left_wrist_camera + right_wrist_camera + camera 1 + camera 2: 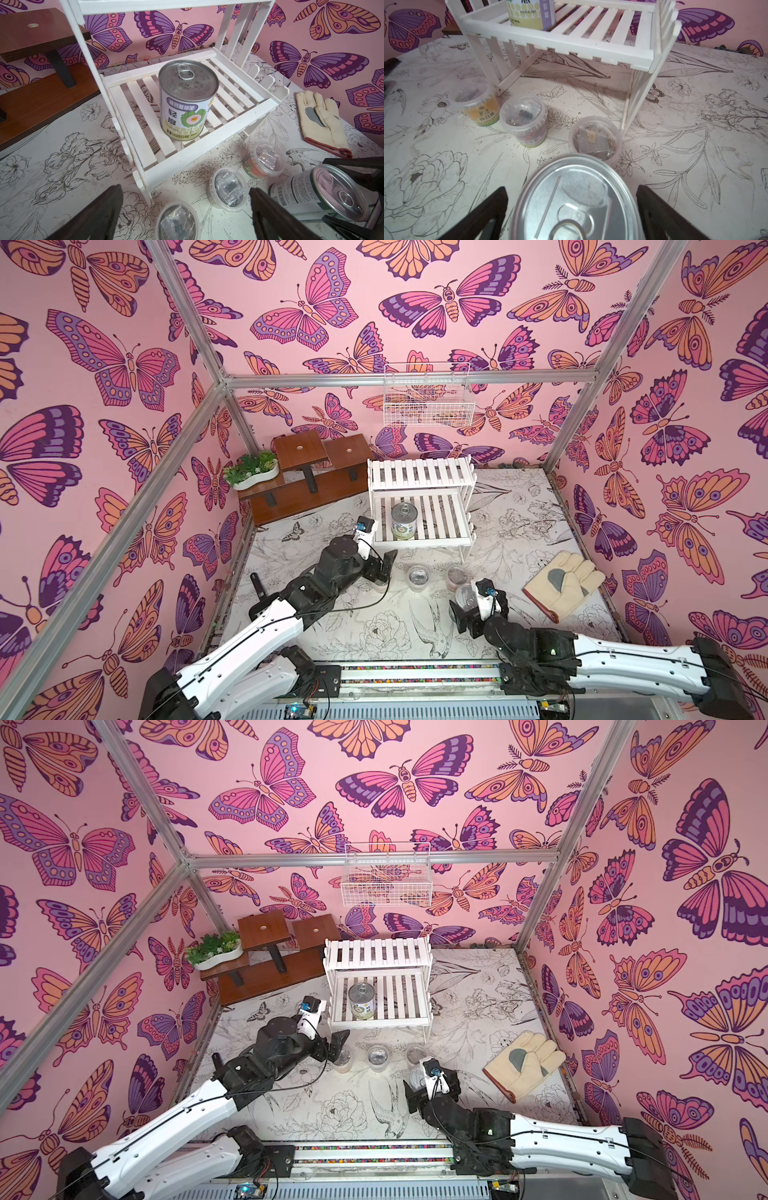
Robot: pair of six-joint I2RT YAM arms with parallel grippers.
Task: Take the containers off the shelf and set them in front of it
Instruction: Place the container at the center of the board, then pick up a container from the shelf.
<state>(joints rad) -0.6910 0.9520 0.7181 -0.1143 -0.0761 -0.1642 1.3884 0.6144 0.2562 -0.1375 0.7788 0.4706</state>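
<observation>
We see the white-and-green pull-tab metal can (187, 99) upright on the lower tier of the white slatted shelf (207, 149), straight ahead of our wide-open, empty left gripper (185, 189), the nearer arm.

A brown wooden stepped stand (307, 485) sits at the back left of the flower-printed bench (519, 497), with a white planter (253, 472) of green plants on its low left step. A white wire basket (428, 400) hangs on the butterfly-papered back wall. 1 cream work glove (565, 585) with a grey palm patch lies near the right wall.
</observation>
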